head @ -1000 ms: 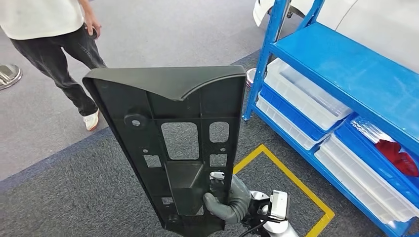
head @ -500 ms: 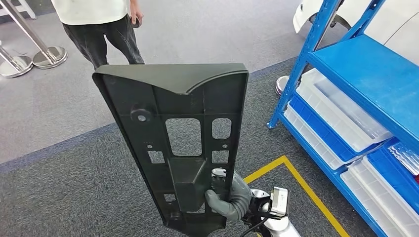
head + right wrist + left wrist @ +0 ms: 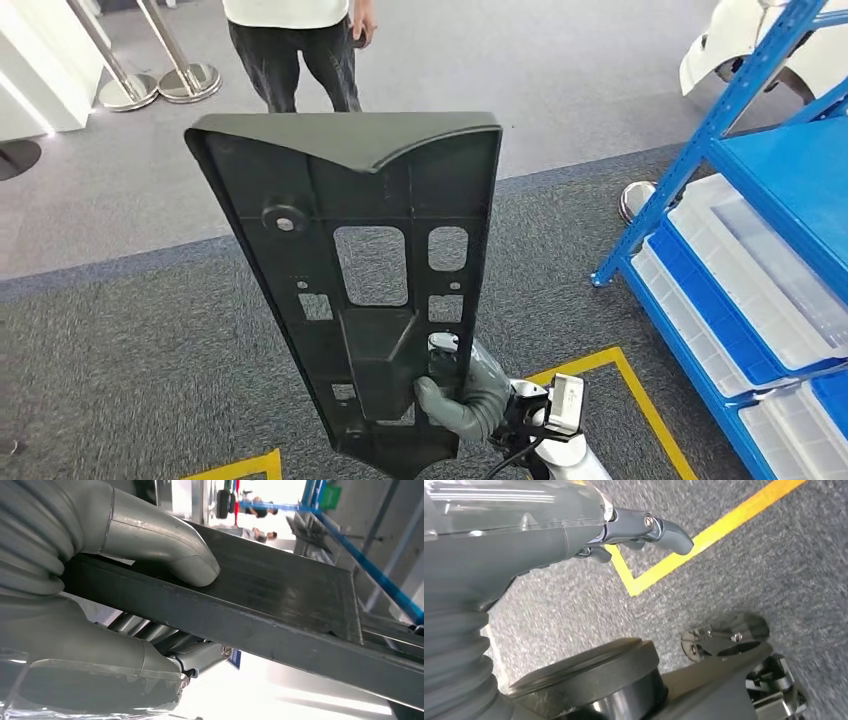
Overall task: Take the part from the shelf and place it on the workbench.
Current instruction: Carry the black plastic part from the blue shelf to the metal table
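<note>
Part: black plastic panel (image 3: 365,270) is standing upright off the floor, long axis vertical, rising above the right hand.
Right hand (image 3: 462,398): fingers are clamping its right edge, low down.
Left hand (image 3: 644,527): hanging empty, fingers loosely curled.
Shelf: blue rack (image 3: 745,150) is standing to the right.

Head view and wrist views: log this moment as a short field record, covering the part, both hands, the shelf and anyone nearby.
part: dark plastic panel, held upright
right hand: right hand grips the panel near its lower end, thumb pressed on its face
left hand: left hand holds nothing, hangs over carpet
shelf: blue shelf to the right, white bins on it
nearby: person standing ahead
</note>
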Tool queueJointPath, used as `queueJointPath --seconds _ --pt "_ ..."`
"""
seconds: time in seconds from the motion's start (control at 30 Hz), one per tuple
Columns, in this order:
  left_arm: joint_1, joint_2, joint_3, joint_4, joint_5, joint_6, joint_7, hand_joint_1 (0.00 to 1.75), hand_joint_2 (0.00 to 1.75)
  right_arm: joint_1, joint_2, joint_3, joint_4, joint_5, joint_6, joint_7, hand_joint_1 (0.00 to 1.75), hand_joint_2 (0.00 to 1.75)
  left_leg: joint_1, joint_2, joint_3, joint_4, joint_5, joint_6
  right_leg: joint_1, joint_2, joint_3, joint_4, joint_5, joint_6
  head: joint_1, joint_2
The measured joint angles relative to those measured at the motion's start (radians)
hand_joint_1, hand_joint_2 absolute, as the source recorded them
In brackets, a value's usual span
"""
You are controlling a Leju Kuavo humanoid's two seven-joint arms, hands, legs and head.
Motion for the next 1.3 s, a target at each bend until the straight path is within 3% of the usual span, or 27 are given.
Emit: queueJointPath --seconds 0.07,0.13,0.2,0.23,0.27,0.3,0.37,0.43,0.5,0.53,0.6,0.67,0.73,0.77,0.8,0.83,0.87,0.93,0.97,1.03,1.1,1.17,1.23,1.27,1.3 --pt "-0.002 -0.001 -0.002 0.0 -0.003 0.001 -0.009 0.0 1.75 -0.002 0.0 0.0 -0.001 0.0 0.002 0.0 1.75 1.75 0.004 -0.022 0.001 -0.007 0.007 0.011 -0.005 0.033 -0.009 0.028 -0.022 0.011 0.0 0.0" --pt "-0.008 -0.004 -0.006 0.0 -0.005 0.001 -0.015 0.0 1.75 -0.001 -0.002 0.0 -0.002 0.0 0.002 -0.002 1.75 1.75 0.006 -0.044 0.001 -0.009 0.012 0.019 -0.009 0.09 -0.061 0.137 -0.08 0.018 0.0 0.0" --pt "-0.012 -0.007 -0.01 0.0 -0.006 0.001 -0.018 0.0 1.75 0.003 -0.005 0.0 -0.002 0.0 0.002 -0.002 1.75 1.75 0.006 -0.069 -0.002 -0.007 0.014 0.023 -0.011 0.111 -0.128 0.268 -0.127 0.02 0.0 0.0" --pt "-0.012 -0.007 -0.011 0.0 -0.006 0.001 -0.019 0.0 1.75 0.004 -0.006 0.0 -0.002 0.0 0.002 -0.002 1.75 1.75 0.006 -0.083 -0.003 -0.006 0.014 0.023 -0.011 0.113 -0.144 0.292 -0.124 0.02 0.0 0.0" --pt "-0.012 -0.008 -0.012 0.0 -0.006 0.001 -0.017 0.0 1.75 0.005 -0.007 0.0 -0.002 0.0 0.0 -0.002 1.75 1.75 0.006 -0.096 -0.003 -0.003 0.014 0.023 -0.012 0.114 -0.139 0.274 -0.1 0.02 0.0 0.0" --pt "-0.011 -0.008 -0.013 0.0 -0.006 0.001 -0.015 0.0 1.75 0.006 -0.008 0.0 -0.002 0.0 -0.002 -0.003 1.75 1.75 0.006 -0.11 -0.002 -0.001 0.013 0.021 -0.013 0.119 -0.117 0.222 -0.063 0.018 0.0 0.0" --pt "-0.01 -0.009 -0.013 0.0 -0.006 -0.001 -0.004 0.0 1.75 0.006 -0.009 0.0 -0.002 0.0 -0.006 -0.003 1.75 1.75 0.006 -0.135 -0.003 0.007 0.01 0.015 -0.018 0.156 -0.056 0.083 0.002 0.015 0.0 0.0" --pt "-0.006 -0.01 -0.013 0.0 -0.005 -0.003 0.007 0.0 1.75 0.005 -0.01 0.0 -0.002 -0.001 -0.008 -0.004 1.75 1.75 0.007 -0.154 -0.011 0.011 0.009 0.005 -0.019 0.185 -0.029 0.018 0.016 0.012 0.0 0.0" --pt "-0.001 -0.01 -0.013 0.0 -0.004 -0.004 0.011 0.0 1.75 0.004 -0.011 0.0 -0.002 -0.003 -0.008 -0.005 1.75 1.75 0.011 -0.172 -0.018 0.008 0.011 -0.008 -0.016 0.174 -0.027 0.013 0.015 0.005 0.0 0.0" --pt "0.001 -0.01 -0.012 0.0 -0.004 -0.005 0.014 0.0 1.75 0.003 -0.012 0.0 -0.002 -0.003 -0.008 -0.006 1.75 1.75 0.012 -0.171 -0.019 0.011 0.009 -0.013 -0.016 0.163 -0.024 0.008 0.016 -0.001 0.0 0.0" --pt "0.0 -0.008 -0.012 0.0 -0.002 -0.007 0.027 0.0 1.75 0.001 -0.012 0.0 -0.002 -0.005 -0.007 -0.007 1.75 1.75 0.009 -0.134 -0.036 0.053 -0.019 -0.021 -0.018 0.138 -0.016 -0.004 0.02 -0.014 0.0 0.0" --pt "-0.007 -0.006 -0.012 0.0 0.001 -0.011 0.041 0.0 1.75 0.001 -0.012 0.0 -0.002 -0.006 -0.007 -0.008 1.75 1.75 0.008 -0.085 -0.086 0.167 -0.082 -0.028 -0.014 0.111 -0.011 -0.009 0.019 -0.022 0.0 0.0" --pt "-0.014 -0.003 -0.011 0.0 0.004 -0.014 0.05 0.0 1.75 0.001 -0.012 0.0 0.0 -0.006 -0.006 -0.008 1.75 1.75 0.009 -0.07 -0.129 0.271 -0.122 -0.032 -0.011 0.081 -0.011 -0.009 0.016 -0.025 0.0 0.0" --pt "-0.015 -0.003 -0.011 0.0 0.004 -0.015 0.052 0.0 1.75 0.001 -0.012 0.0 0.001 -0.007 -0.006 -0.009 1.75 1.75 0.01 -0.066 -0.127 0.275 -0.115 -0.033 -0.01 0.068 -0.01 -0.008 0.015 -0.025 0.0 0.0" --pt "-0.014 -0.002 -0.011 0.0 0.004 -0.016 0.053 0.0 1.75 0.001 -0.012 0.0 0.003 -0.007 -0.006 -0.01 1.75 1.75 0.011 -0.061 -0.105 0.239 -0.09 -0.033 -0.01 0.056 -0.008 -0.008 0.013 -0.023 0.0 0.0" --pt "-0.011 -0.002 -0.011 0.0 0.003 -0.017 0.053 0.0 1.75 0.001 -0.012 0.0 0.004 -0.008 -0.006 -0.011 1.75 1.75 0.011 -0.049 -0.067 0.17 -0.054 -0.031 -0.01 0.046 -0.005 -0.008 0.011 -0.022 0.0 0.0" --pt "-0.007 -0.001 -0.011 0.0 0.002 -0.016 0.053 0.0 1.75 0.001 -0.012 0.0 0.006 -0.009 -0.005 -0.013 1.75 1.75 0.009 -0.025 -0.03 0.1 -0.03 -0.029 -0.008 0.038 -0.003 -0.008 0.009 -0.019 0.0 0.0" --pt "0.0 0.001 -0.011 0.0 0.0 -0.015 0.051 0.0 1.75 0.0 -0.013 0.0 0.007 -0.011 -0.004 -0.017 1.75 1.75 0.001 0.016 0.012 0.007 -0.008 -0.017 -0.003 0.022 -0.002 -0.006 0.007 -0.012 0.0 0.0" --pt "0.002 0.002 -0.011 0.0 0.0 -0.014 0.048 0.0 1.75 0.0 -0.014 0.0 0.008 -0.011 -0.004 -0.019 1.75 1.75 -0.003 0.022 0.013 -0.002 -0.012 -0.011 -0.001 0.012 -0.004 -0.006 0.007 -0.009 0.0 0.0" --pt "0.006 0.003 -0.011 0.0 -0.005 -0.013 0.037 0.0 1.75 -0.001 -0.016 0.0 0.01 -0.011 -0.006 -0.024 1.75 1.75 -0.002 -0.001 0.009 -0.008 -0.006 0.003 -0.001 -0.004 -0.003 -0.003 0.004 0.002 0.0 0.0" --pt "0.005 0.002 -0.013 0.0 -0.012 -0.012 0.025 0.0 1.75 -0.002 -0.017 0.0 0.01 -0.009 -0.01 -0.029 1.75 1.75 0.003 -0.025 0.011 -0.014 0.001 0.014 -0.006 0.038 -0.017 0.036 -0.024 0.012 0.0 0.0" --pt "0.001 0.001 -0.015 0.0 -0.018 -0.012 0.021 0.0 1.75 0.0 -0.02 0.0 0.01 -0.006 -0.012 -0.031 1.75 1.75 0.006 -0.048 0.012 -0.016 0.005 0.021 -0.011 0.097 -0.074 0.155 -0.084 0.02 0.0 0.0" --pt "0.0 0.0 -0.017 0.0 -0.02 -0.013 0.02 0.0 1.75 0.006 -0.025 0.0 0.012 -0.005 -0.012 -0.031 1.75 1.75 0.006 -0.074 0.011 -0.015 0.006 0.022 -0.012 0.111 -0.139 0.277 -0.123 0.022 0.0 0.0" --pt "0.0 0.0 -0.018 0.0 -0.02 -0.013 0.019 0.0 1.75 0.008 -0.026 0.0 0.012 -0.004 -0.012 -0.031 1.75 1.75 0.007 -0.088 0.011 -0.014 0.006 0.022 -0.012 0.112 -0.15 0.291 -0.113 0.022 0.0 0.0" --pt "0.0 0.0 -0.018 0.0 -0.02 -0.013 0.02 0.0 1.75 0.009 -0.028 0.0 0.012 -0.004 -0.012 -0.03 1.75 1.75 0.007 -0.102 0.013 -0.013 0.005 0.021 -0.013 0.114 -0.142 0.266 -0.086 0.022 0.0 0.0"
